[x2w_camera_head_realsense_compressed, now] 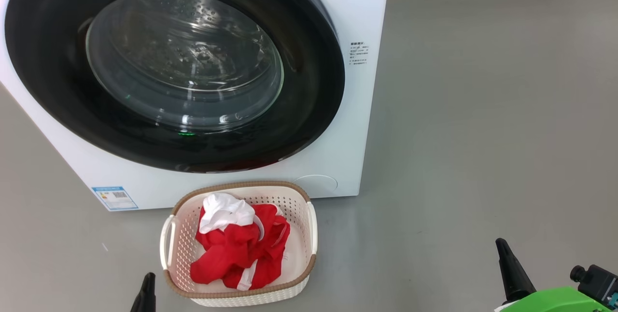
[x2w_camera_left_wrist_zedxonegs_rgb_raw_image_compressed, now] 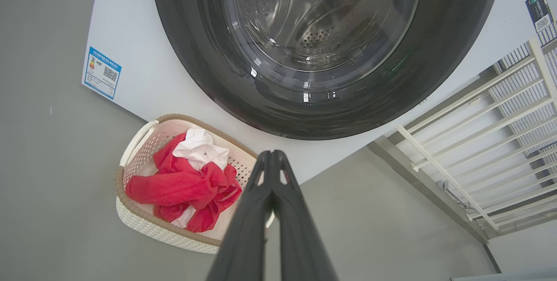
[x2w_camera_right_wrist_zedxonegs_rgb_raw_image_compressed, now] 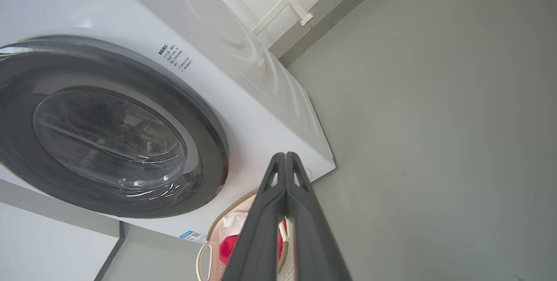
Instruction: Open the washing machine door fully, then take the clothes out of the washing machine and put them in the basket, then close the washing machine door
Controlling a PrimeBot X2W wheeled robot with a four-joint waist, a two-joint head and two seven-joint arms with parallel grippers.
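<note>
Item 1, left gripper [x2w_camera_head_realsense_compressed: 145,292]: at the lower left of the head view, just beside the near left corner of the basket. In its wrist view [x2w_camera_left_wrist_zedxonegs_rgb_raw_image_compressed: 272,155] the 2 dark fingers are pressed together tip to tip, with nothing between them.

Item 2, right gripper [x2w_camera_head_realsense_compressed: 502,259]: at the lower right of the head view, over bare floor [x2w_camera_head_realsense_compressed: 483,133], well apart from the basket. A green housing [x2w_camera_head_realsense_compressed: 555,300] sits at its base. In its wrist view [x2w_camera_right_wrist_zedxonegs_rgb_raw_image_compressed: 285,155] the fingers are closed flat against each other and hold nothing.

Item 3, basket [x2w_camera_head_realsense_compressed: 301,215]: cream-white, perforated, brown rim, 2 side handles. It stands upright on the floor just in front of the washing machine, below the lower edge of the door.

Item 4, clothes [x2w_camera_head_realsense_compressed: 241,249]: 1 crumpled red garment with white parts, lying wholly inside the basket, the white part toward the machine.

Item 5, washing machine [x2w_camera_head_realsense_compressed: 347,123]: white front-loader. A blue label [x2w_camera_head_realsense_compressed: 115,197] is low on its front at the left, a round cover [x2w_camera_head_realsense_compressed: 316,184] low at the right, and a printed notice [x2w_camera_head_realsense_compressed: 358,53] beside the door.

Item 6, washing machine door [x2w_camera_head_realsense_compressed: 309,90]: wide glossy black rim, bulging glass window. It lies closed against the machine front. The perforated drum [x2w_camera_head_realsense_compressed: 193,56] shows through the glass; no garment can be made out inside.

Item 7, railing [x2w_camera_left_wrist_zedxonegs_rgb_raw_image_compressed: 478,111]: white bars, beyond the machine's side.
</note>
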